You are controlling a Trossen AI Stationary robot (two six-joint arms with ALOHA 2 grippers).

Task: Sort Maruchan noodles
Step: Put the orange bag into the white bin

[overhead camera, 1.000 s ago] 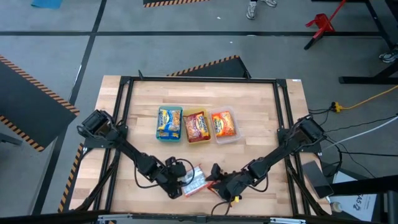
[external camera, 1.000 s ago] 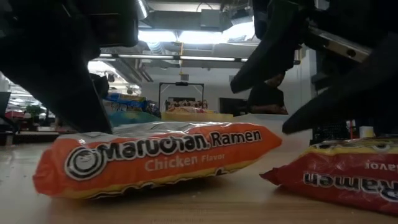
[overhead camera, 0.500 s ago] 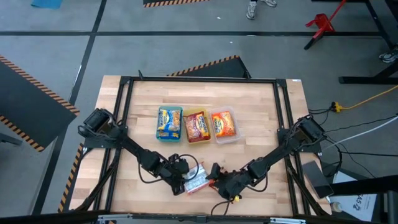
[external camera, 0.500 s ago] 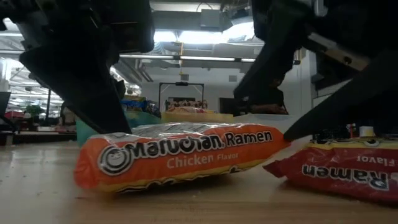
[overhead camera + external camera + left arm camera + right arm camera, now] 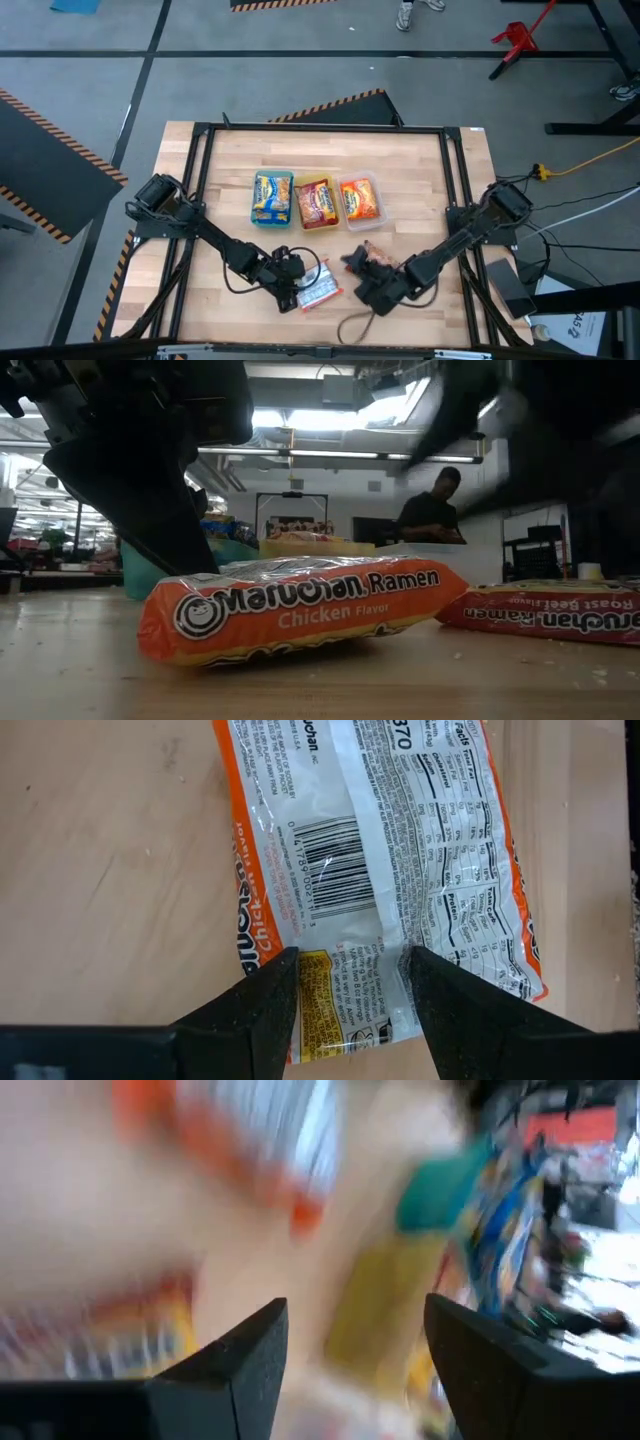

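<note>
The orange chicken packet [image 5: 380, 880] lies flat near the table's front edge, its long axis running straight ahead of the left hand [image 5: 350, 1010], whose fingers stand apart astride its near end. The right hand [image 5: 350, 1370], fingers also apart, holds nothing beside the red beef packet [image 5: 550, 615]; the left is nearer.

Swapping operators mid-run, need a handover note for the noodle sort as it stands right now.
Left end effector: open, fingers astride one end of the loose orange packet, which lies back side up, not lifted.
Right end effector: in motion beside the loose red packet; grip unclear.
Done: blue packet, trayed red packet and trayed orange packet sit side by side in the trays mid-table.
Left: both loose packets, probably to the matching trays.
</note>
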